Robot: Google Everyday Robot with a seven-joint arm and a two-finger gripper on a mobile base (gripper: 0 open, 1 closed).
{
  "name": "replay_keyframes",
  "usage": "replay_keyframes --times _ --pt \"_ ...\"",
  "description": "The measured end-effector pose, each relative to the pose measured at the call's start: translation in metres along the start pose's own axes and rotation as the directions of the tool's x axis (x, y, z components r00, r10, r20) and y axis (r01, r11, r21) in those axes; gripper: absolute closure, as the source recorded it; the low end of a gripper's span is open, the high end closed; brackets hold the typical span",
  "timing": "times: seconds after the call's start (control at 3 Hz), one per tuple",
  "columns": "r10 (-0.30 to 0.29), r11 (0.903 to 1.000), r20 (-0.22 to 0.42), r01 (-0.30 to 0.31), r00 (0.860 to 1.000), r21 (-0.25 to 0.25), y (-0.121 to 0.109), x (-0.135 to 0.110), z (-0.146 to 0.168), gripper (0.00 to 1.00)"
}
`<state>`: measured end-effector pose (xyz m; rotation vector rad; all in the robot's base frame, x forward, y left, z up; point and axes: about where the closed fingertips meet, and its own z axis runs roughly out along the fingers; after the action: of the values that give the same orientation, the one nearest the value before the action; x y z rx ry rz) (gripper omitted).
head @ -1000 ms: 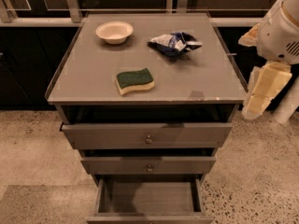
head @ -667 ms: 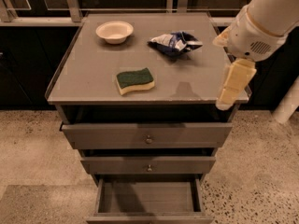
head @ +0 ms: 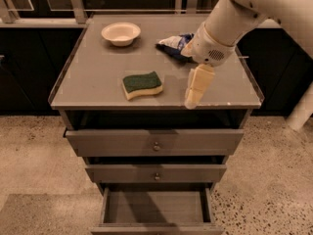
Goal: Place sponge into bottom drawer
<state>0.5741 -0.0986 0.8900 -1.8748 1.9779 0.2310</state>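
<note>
Since a second earlier the gripper (head: 191, 102) had swung in from beyond the cabinet's right edge, and it now hung, pointing down, over the front right part of the grey top (head: 93, 82). Whether it was spread or pressed together I cannot tell; it carried nothing that could be seen.

The sponge (head: 142, 85) lay flat on that top, near the gripper on its left as seen and not touching it, with the dark green layer up and the pale yellow foam showing along its front edge. It had not moved.

The bottom drawer (head: 156, 207) stood pulled out, well below the gripper and somewhat to its left. Its plain grey floor was in full sight and held nothing. Above it, the middle drawer (head: 122, 173) and the top drawer (head: 107, 142) were each drawn out a little. Each had a small round knob at the centre of its front, and their insides were hidden.

Behind the gripper, partly covered by the white arm (head: 230, 21), lay the blue-and-white foil bag (head: 171, 42); its print was too blurred to read. Farther back and well to the left sat the cream round bowl (head: 105, 32), upright, with nothing in it. Speckled floor (head: 274, 180) lay around the cabinet.
</note>
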Motion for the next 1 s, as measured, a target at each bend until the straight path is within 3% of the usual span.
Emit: replay_keyframes --times 0.67,1.0 --pt "-0.046 0.9969 0.051 0.049 0.998 -0.062 -0.024 -0.039 0.050 0.00" --pt "-0.066 0.9921 0.077 0.074 0.995 -0.101 -0.023 -0.059 0.071 0.00"
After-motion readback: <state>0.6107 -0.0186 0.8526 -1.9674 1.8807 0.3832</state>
